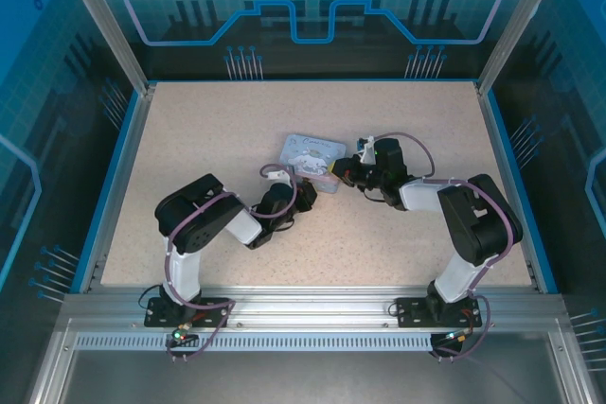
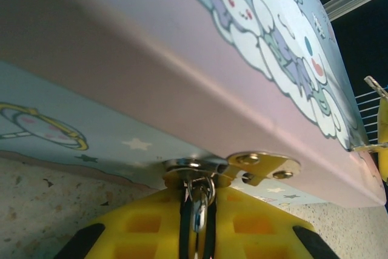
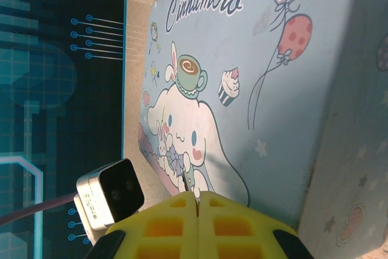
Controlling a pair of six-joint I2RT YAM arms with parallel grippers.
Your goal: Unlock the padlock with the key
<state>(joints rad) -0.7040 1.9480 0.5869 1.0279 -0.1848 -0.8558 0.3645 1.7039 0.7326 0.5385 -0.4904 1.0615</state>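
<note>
Left arm [image 1: 204, 219] low, fingers [image 2: 139, 228] around padlock [image 2: 199, 207]

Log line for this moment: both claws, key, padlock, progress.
left claw: clamped on padlock at clasp of tin | right claw: shut on key, by tin edge | key not yet in padlock

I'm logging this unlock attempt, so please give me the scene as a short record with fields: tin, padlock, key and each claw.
tin: pale blue cartoon tin, flat on the table
hasp: metal tab on the tin's front edge
padlock: small metal piece hanging under the hasp, mostly hidden
left claw: closed around the padlock
right claw: shut; a thin sliver, apparently the key, pokes from its tips
key in lock: not yet; the right claw is off to the side of the padlock
</note>
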